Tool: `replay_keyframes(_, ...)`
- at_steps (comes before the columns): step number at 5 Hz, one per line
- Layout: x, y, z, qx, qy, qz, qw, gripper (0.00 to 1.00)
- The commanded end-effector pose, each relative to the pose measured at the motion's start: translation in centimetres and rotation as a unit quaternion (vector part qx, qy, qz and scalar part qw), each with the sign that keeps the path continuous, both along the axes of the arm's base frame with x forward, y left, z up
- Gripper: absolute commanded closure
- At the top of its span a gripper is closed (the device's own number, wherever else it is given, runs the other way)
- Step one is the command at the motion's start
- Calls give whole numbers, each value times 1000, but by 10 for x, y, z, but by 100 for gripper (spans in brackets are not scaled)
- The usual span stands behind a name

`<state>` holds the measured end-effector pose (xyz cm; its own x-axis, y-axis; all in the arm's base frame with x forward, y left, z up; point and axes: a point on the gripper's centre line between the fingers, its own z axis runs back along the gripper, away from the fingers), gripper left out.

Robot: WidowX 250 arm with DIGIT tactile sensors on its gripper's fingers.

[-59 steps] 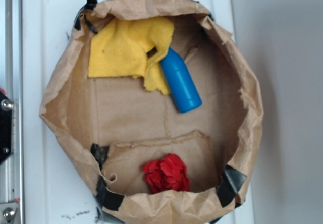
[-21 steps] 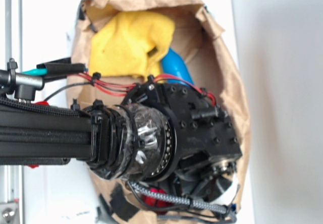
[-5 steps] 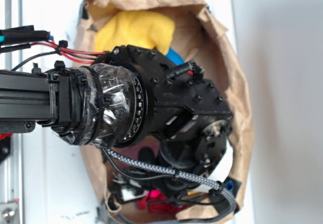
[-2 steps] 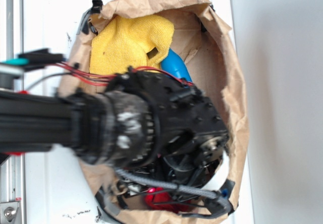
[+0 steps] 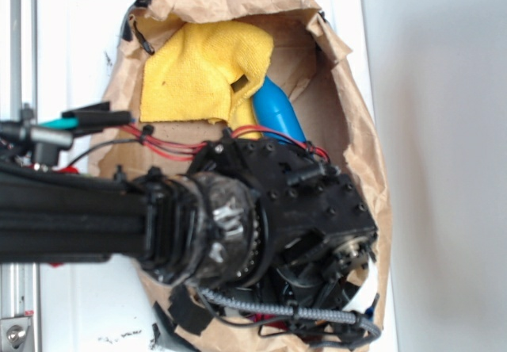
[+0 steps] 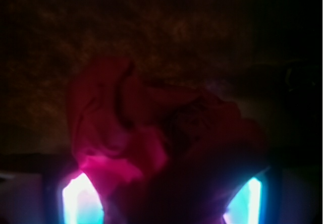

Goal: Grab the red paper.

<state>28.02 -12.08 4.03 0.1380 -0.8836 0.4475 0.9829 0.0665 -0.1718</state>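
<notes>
The gripper (image 5: 317,308) reaches deep into the bag (image 5: 360,130), with the red paper (image 6: 151,148) directly before it. Apparently it grasps the paper, though the dim view leaves that uncertain.

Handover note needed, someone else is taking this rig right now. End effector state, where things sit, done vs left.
End effector: down inside the brown paper bag at its near end; fingers hidden by the arm in the exterior view, so open or shut cannot be told.
Red paper: fills the wrist view, right at the end effector; grasp unconfirmed.
Yellow cloth and blue bottle: at the bag's far end, untouched.
Done: reach. Left: confirm the grip, lift out.
</notes>
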Motion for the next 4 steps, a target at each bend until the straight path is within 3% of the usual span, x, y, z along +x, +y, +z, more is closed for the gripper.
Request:
replay_keyframes(1,-16,0,22,-12,-18,-9,1000,100)
replay_keyframes(2,-9,42,52,12,-75,52,996,100)
replay_keyframes(3,-4,86,83,43,-109,143,983,100)
replay_keyframes(4,1,125,118,115,-107,257,953,100)
